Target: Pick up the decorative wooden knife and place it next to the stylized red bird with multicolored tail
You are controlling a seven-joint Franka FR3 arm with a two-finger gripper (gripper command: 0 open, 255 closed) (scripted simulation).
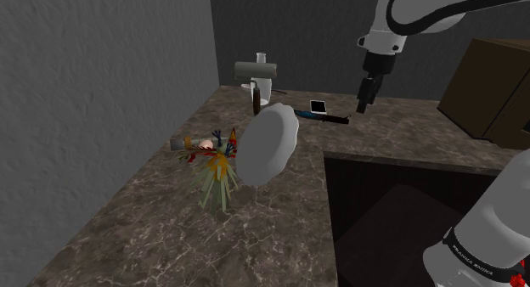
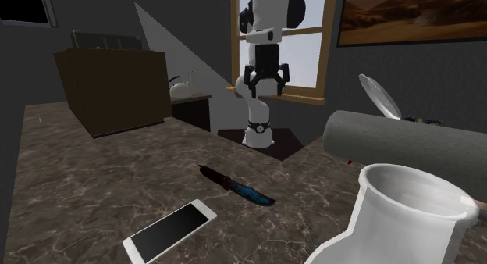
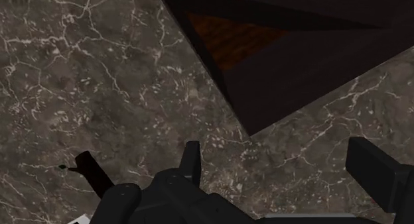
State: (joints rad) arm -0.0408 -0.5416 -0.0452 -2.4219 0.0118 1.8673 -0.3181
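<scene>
The knife [image 1: 327,118] lies flat on the dark marble counter, with a blue blade and a dark handle; it is also seen in the second exterior view [image 2: 236,187]. My gripper [image 1: 363,105] hangs open above the counter, just past the knife's handle end, holding nothing. Its fingers stand apart in the second exterior view [image 2: 265,90]. In the wrist view the gripper [image 3: 282,162] looks down on marble, with the knife's dark handle tip [image 3: 91,175] off to one side. The red bird [image 1: 217,152], with its spread multicolored tail, lies further along the counter, behind a tilted white plate [image 1: 268,143].
A white phone [image 2: 170,230] lies beside the knife's blade. A white jug [image 2: 406,215] and a grey cylinder [image 2: 406,140] stand at the counter's end. A brown box [image 2: 117,87] sits on the counter's other arm. A dark recess [image 1: 399,200] opens below the counter edge.
</scene>
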